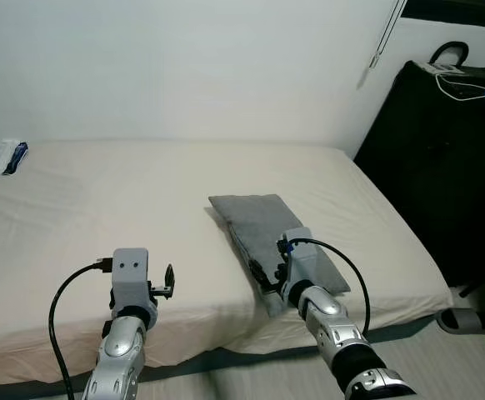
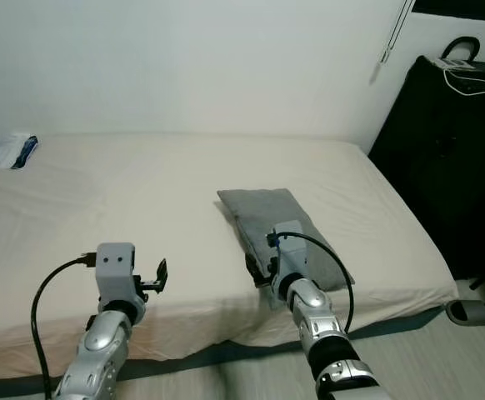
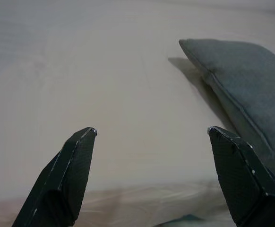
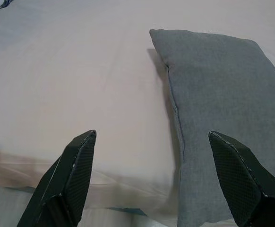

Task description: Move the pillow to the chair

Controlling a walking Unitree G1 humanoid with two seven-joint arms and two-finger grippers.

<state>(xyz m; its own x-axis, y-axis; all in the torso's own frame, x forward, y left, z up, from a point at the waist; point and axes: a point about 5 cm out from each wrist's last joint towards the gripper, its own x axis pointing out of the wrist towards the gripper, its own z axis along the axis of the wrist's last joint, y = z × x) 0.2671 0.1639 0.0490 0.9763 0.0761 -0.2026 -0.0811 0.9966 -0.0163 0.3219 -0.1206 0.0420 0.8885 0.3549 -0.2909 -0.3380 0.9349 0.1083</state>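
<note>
Your right tool hangs wide open and holds nothing at the bed's near edge, with the near end of the grey pillow straight ahead of it; one finger is over the pillow's near end, the other over bare sheet beside it. Your left tool is also wide open and empty over the sheet, with the pillow off to its right and apart from it. A black suitcase stands beyond the bed, well to the right of both tools.
</note>
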